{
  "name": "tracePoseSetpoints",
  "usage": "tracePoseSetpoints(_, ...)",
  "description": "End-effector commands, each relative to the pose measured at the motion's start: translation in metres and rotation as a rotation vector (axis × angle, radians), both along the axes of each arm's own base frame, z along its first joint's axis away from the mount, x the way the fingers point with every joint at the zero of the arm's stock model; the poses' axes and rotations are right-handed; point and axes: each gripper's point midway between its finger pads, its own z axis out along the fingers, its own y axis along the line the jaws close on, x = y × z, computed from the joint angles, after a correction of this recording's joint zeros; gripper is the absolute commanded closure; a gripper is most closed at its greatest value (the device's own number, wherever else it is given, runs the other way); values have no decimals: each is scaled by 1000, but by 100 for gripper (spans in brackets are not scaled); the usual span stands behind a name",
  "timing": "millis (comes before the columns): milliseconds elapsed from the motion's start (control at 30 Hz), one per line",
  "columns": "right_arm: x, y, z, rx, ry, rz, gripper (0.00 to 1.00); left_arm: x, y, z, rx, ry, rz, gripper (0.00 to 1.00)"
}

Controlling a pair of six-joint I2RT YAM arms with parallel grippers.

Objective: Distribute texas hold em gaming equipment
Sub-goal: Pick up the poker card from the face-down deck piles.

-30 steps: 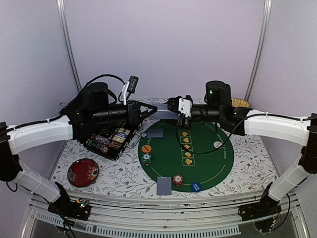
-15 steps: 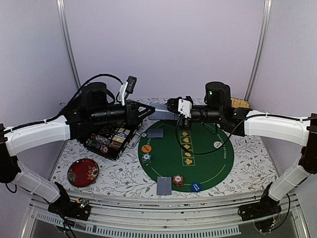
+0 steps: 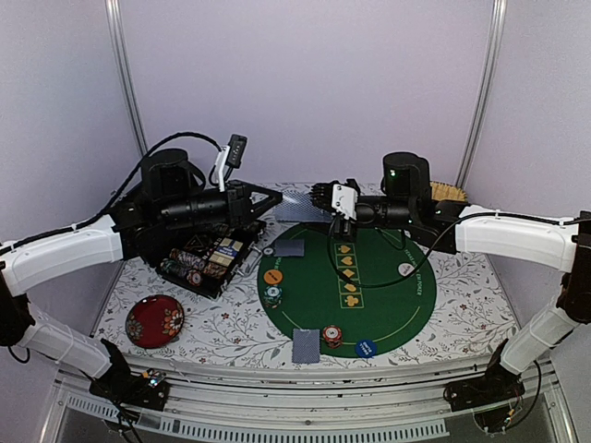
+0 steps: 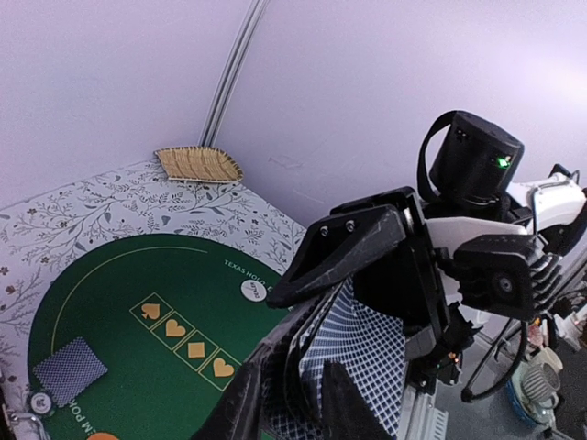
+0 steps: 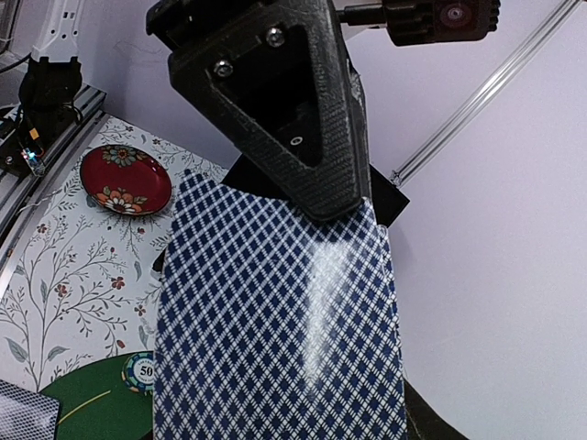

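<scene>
**Pack of cards** (image 5: 275, 330): held in the air between your two grippers. Its long axis runs from one gripper to the other, and the blue-and-white diamond-lattice back is turned up towards your right wrist camera. In the left wrist view the cards are slightly fanned.

**Left gripper** (image 3: 279, 197): closed on the end of the pack nearest it, with the cards wedged between its fingers.

**Right gripper** (image 3: 319, 197): clamped on the opposite end. Its fingers grip the long side edges. In its own view the pack hides most of the fingers.

**Green mat** (image 3: 369, 295): directly below your right gripper. "TEXAS HOL…" can be read along its rim in the left wrist view, and a row of gold suit symbols runs across it.

**Loose cards**: one card (image 3: 289, 248) lies face down just under the meeting grippers. A second card (image 3: 306, 346) lies well towards your bases.

**Orange disc** (image 3: 272, 276) and **green chip stack** (image 3: 272, 295): below your left gripper's tip, at the mat's edge. The top chip reads "50" in the right wrist view.

**Red chip stack** (image 3: 332, 335) and **blue disc** (image 3: 366, 349): side by side, on the base side of your right gripper. The disc's lettering is too small to read.

**White disc** (image 3: 405, 269): under your right forearm.

**Chip case** (image 3: 203, 258): beneath your left wrist.

**Red dish** (image 3: 154, 321): nearer your left base.

**Woven piece** (image 4: 197, 165): beyond your right gripper, against the wall.
</scene>
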Motion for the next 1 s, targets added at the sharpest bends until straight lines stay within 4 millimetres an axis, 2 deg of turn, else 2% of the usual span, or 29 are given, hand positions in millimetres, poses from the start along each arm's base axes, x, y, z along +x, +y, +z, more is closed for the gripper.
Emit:
tracePoseSetpoints(0,-2,-1,5,12,1,-8,50,-3,0,8,-16,-15,-28,78)
tracePoseSetpoints(267,1,-1,4,5,-1,-19,51,-9,-3,9,-25,-12,-69,87)
tracePoseSetpoints(400,4,-1,2,-6,-1,-33,51,-12,-4,7,-25,-5,-88,100)
tracePoseSetpoints(600,5,-3,1,-13,2,-44,51,-12,-1,11,-39,-11,-74,100)
tracePoseSetpoints(800,6,-5,-4,-24,7,-56,52,-2,16,17,-83,-32,1,100)
tracePoseSetpoints(967,6,-4,-5,-26,11,-57,52,5,22,13,-100,-7,20,100)
